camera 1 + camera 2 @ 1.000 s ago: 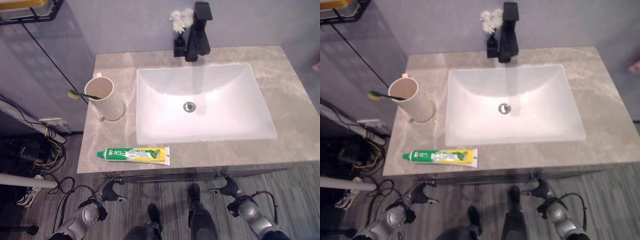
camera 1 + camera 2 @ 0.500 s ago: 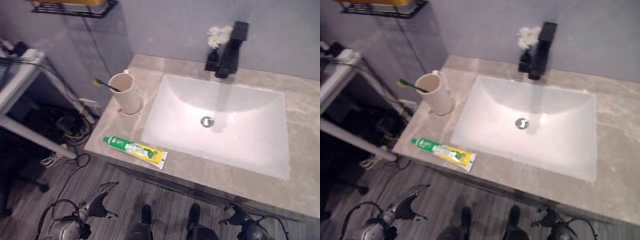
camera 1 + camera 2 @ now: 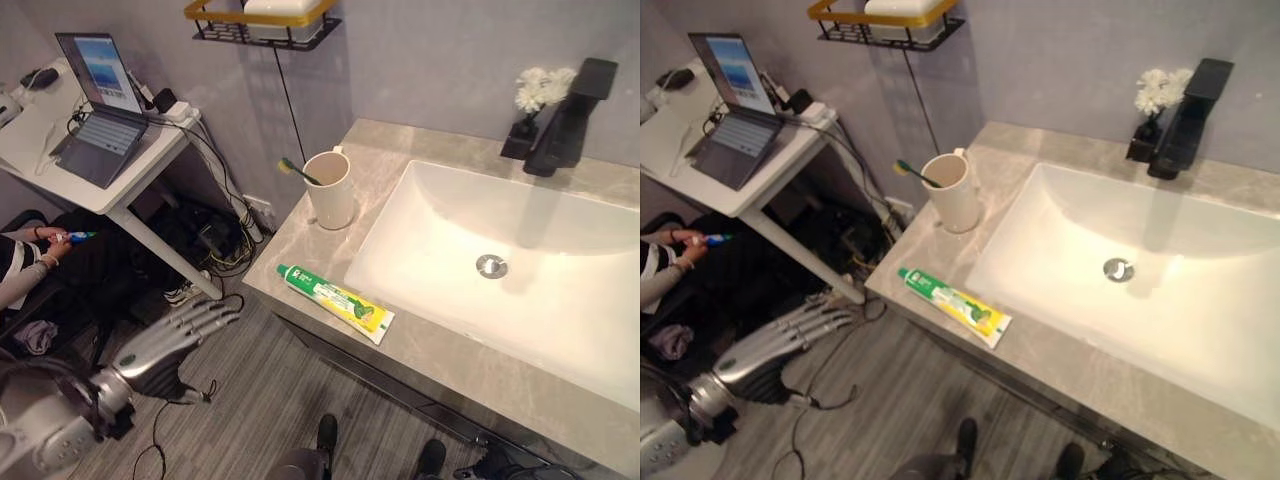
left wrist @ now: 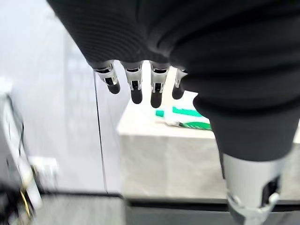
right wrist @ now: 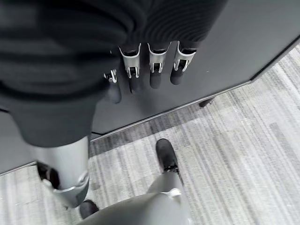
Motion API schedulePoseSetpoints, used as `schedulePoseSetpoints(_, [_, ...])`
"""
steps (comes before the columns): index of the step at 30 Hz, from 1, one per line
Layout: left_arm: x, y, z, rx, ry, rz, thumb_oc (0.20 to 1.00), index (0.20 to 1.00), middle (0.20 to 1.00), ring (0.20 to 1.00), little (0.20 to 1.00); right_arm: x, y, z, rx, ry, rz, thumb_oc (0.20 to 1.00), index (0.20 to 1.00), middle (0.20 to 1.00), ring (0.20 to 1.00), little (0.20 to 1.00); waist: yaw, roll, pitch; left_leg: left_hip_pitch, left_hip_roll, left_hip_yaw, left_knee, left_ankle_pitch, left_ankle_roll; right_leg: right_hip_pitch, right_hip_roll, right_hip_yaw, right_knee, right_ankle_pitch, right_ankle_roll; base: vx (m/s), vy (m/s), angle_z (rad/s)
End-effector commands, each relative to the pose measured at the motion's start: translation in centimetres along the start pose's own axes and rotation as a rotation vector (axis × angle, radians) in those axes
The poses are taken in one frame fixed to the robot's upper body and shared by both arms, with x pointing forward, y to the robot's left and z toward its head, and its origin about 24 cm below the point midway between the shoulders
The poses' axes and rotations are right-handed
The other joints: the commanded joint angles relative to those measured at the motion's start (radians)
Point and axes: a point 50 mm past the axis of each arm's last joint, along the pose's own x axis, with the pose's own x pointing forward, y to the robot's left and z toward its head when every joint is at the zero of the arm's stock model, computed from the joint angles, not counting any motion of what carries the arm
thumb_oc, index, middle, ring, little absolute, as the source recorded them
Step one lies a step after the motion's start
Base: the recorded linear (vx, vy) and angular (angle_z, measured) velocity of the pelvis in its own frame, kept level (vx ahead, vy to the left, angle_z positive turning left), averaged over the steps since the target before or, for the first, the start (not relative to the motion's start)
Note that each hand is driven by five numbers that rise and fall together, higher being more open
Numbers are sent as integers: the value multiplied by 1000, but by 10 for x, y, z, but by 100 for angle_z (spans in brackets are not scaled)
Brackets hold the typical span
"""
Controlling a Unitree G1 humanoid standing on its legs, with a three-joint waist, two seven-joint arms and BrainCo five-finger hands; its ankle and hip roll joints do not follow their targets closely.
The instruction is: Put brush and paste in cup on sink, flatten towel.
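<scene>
A cream cup (image 3: 331,191) stands on the grey marble counter (image 3: 452,362), left of the white sink (image 3: 560,330). A green-handled toothbrush (image 3: 297,171) leans in the cup, head out to the left. A green and yellow toothpaste tube (image 3: 336,299) lies flat near the counter's front edge; in the left wrist view the tube (image 4: 188,114) shows past the fingers. My left hand (image 3: 166,343) is open, held out at about counter height, left of the counter and apart from it. My right hand (image 5: 157,66) hangs open by the dark cabinet front.
A black faucet (image 3: 567,119) and white flowers (image 3: 537,88) stand behind the sink. A wall shelf (image 3: 262,22) with a yellow rim holds a white thing. At the left stands a white table (image 3: 52,150) with a laptop (image 3: 96,104), cables beneath it, and a person (image 3: 22,268) sits there.
The camera has swung to the left, bringing the table and the person into sight. My left hand has risen and stretched forward with straight fingers. Cup, brush and tube lie as before.
</scene>
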Motion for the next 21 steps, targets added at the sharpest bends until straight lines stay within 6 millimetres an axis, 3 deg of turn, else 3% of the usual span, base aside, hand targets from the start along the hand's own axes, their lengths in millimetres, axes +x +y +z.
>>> schedulePoseSetpoints(1, [9,39,-13,107,12,201,1000,1000,1000,1000,1000,15,-42,56,17,-183,-103,1000,1000,1000,1000,1000,-36,-42,36,14,-44,77,10,3,-16,38,-71,112,44,-2,74,-3,82,-7])
schedulePoseSetpoints(6, [10,57,-18,155,27,238,1000,1000,1000,1000,1000,10,-41,57,36,-221,-82,1000,1000,1000,1000,1000,-56,-58,47,-3,-45,117,10,-2,-12,-5,-81,156,40,24,81,-18,76,-29])
schedulePoseSetpoints(11, [15,71,-23,219,19,213,1000,1000,1000,1000,1000,9,-38,44,21,-172,-74,1000,1000,1000,1000,1000,-95,-74,68,-31,-43,162,10,-4,-18,-55,-85,193,20,59,88,-26,49,-19])
schedulePoseSetpoints(21, [15,65,-24,138,30,203,1000,1000,1000,1000,1000,8,-36,27,44,-104,-89,1000,1000,1000,1000,1000,-109,-107,62,-45,-32,202,10,-8,-21,-96,-87,230,6,86,98,5,19,-21])
